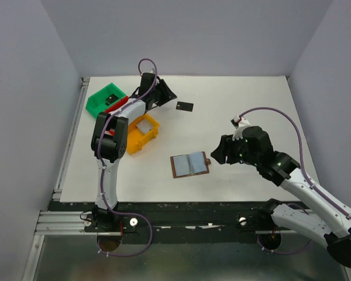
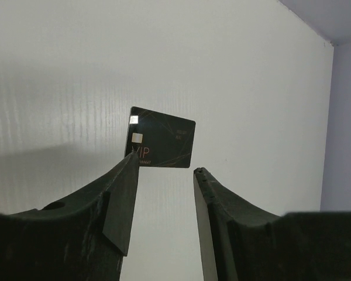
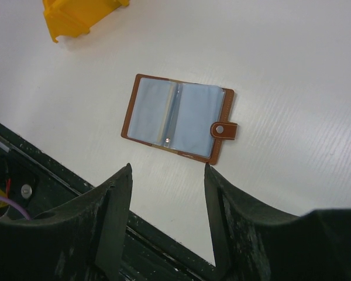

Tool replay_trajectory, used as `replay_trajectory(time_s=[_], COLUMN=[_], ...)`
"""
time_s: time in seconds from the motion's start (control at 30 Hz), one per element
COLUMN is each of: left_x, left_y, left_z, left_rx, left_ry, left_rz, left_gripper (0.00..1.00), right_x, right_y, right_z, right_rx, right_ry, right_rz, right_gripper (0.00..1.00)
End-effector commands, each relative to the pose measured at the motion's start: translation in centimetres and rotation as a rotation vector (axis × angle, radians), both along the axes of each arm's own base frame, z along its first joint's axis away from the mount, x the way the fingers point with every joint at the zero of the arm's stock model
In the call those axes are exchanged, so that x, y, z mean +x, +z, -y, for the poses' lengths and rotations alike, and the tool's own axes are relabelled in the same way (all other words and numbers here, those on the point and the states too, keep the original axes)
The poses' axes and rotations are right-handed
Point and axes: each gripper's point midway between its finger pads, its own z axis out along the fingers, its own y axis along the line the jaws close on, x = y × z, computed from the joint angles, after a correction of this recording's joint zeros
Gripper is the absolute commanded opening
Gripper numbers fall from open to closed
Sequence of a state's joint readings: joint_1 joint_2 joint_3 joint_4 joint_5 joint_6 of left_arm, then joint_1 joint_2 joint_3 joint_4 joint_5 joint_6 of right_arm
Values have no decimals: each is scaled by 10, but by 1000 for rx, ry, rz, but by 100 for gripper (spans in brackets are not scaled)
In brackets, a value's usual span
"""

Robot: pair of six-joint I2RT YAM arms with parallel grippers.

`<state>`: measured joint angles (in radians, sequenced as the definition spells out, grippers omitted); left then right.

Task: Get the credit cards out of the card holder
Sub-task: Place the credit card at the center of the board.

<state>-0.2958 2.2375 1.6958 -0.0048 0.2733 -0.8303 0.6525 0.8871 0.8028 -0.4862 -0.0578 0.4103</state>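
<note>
The wallet [image 3: 175,116] lies open on the bench [image 1: 251,93] by the spread right pincer [image 3: 167,170], which should hold its edge down softly, while the spread left pincer [image 2: 165,167] faces a black card [image 2: 161,137].

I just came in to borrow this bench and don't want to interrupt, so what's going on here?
Two robot arms are emptying a small brown leather card holder, which lies open on the white table. The right end effector hovers open near its tab side, holding nothing. The left end effector is open too, just short of a black rectangular card lying flat farther back. No cards show in the holder's grey-blue pockets.
</note>
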Motion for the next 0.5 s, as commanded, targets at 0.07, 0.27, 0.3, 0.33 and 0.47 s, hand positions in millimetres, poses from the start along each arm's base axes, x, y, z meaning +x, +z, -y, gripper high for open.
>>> replay_trajectory(time_s=[0.07,0.27,0.3,0.33,0.47], left_x=[-12,-66,-77,-90,-140], left_y=[68,113,112,112,89], left_z=[-21,-8,-5,-4,-2], left_rx=[103,182,169,150,91], left_ry=[13,-3,-12,-8,-7], left_rz=[168,258,241,218,67], left_gripper=[63,71,72,73,88], right_x=[17,21,22,23,25], right_y=[-19,-41,-48,-53,-72], right_z=[25,19,18,17,10], right_rx=[-89,-153,-171,-180,-220], right_ry=[-153,-113,-107,-98,-53], right_rz=[15,-36,-49,-58,-98], right_gripper=[63,71,71,71,72])
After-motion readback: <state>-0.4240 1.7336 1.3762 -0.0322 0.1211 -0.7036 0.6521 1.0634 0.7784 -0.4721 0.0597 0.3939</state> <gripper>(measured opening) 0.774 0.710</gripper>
